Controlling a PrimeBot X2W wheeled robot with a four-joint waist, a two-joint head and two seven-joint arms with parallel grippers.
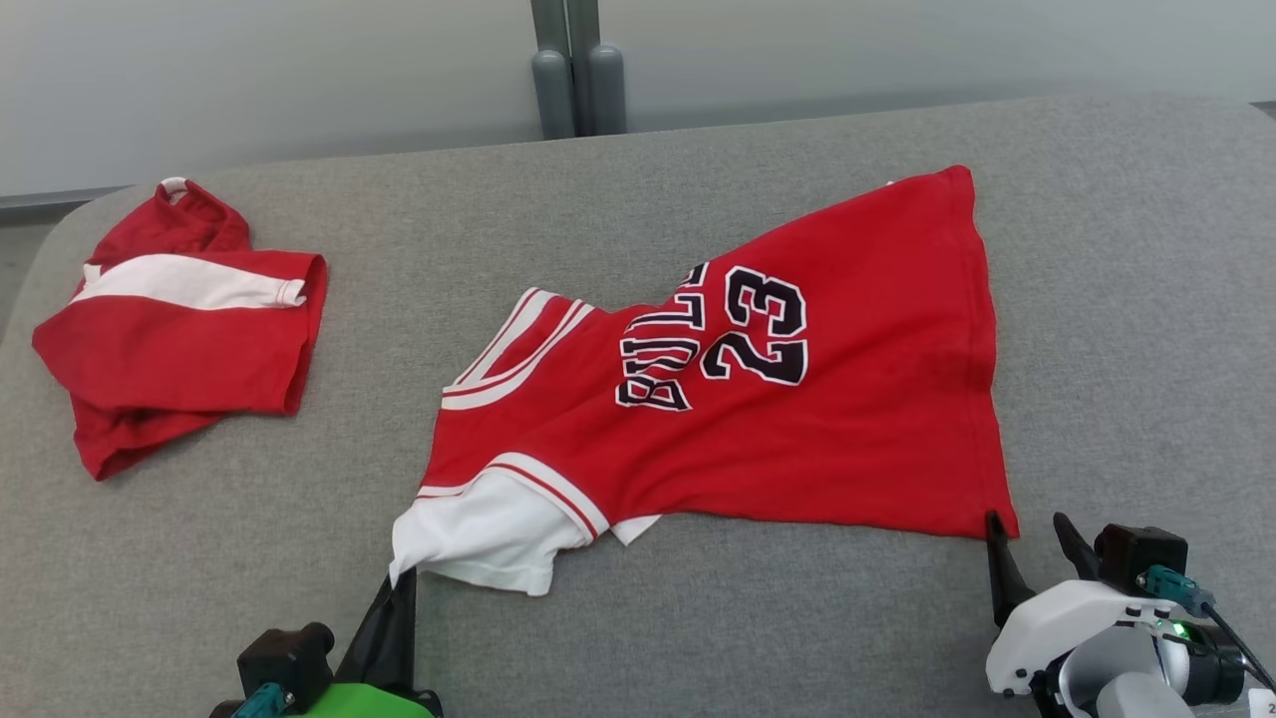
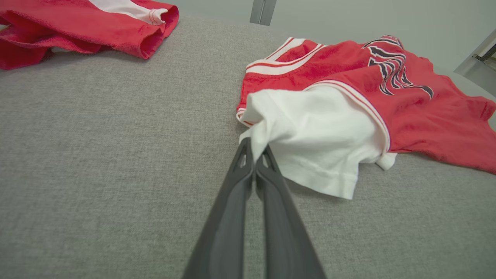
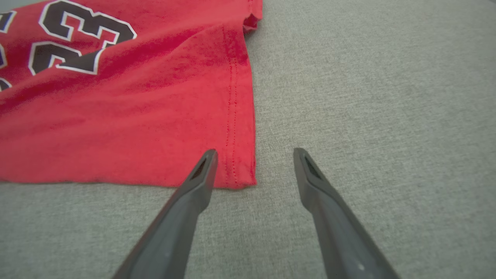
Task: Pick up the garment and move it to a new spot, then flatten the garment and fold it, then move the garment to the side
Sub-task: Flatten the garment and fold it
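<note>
Left wrist view: left gripper point(image 2: 254, 149) pinches the white sleeve point(image 2: 310, 131) of the red printed jersey point(image 2: 426, 112). Right gripper point(image 3: 254, 152) gapes at its hem point(image 3: 232, 116)

A grey post point(image 1: 563, 20) stands upright at the far side, and I take it as my mark. At its foot are two short grey cylinders point(image 1: 578, 95) with round tops, side by side. Behind the post runs a plain pale wall point(image 1: 249, 70). In front of the post lies a wide padded surface point(image 1: 698, 638) covered in grey woven cloth. Its far edge is soft, and its corner to the left of the post is rounded. Far left of the post, low on the wall, runs a dark strip point(image 1: 60, 199), with a little grey floor point(image 1: 15, 259) under it. The light is soft and even.
</note>
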